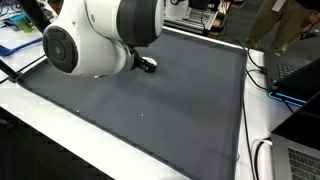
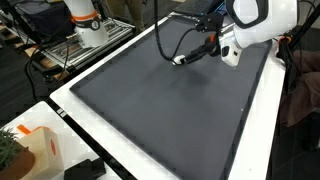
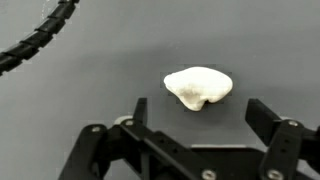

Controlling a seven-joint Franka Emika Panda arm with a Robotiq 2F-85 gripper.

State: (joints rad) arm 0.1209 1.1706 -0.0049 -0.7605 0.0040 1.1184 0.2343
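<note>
while hand hangs spread wide | white lump near, apart

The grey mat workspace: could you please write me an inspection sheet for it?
Surface: dark grey mat lying flat on a white table.
Job's things: white lump on the mat, just ahead of the gripper, untouched.
Clutter: box and plant near one table corner.
Grippers: gripper open, holding nothing.
Cables: black cable hanging above the mat.
Surroundings: second robot arm; laptop.
</note>
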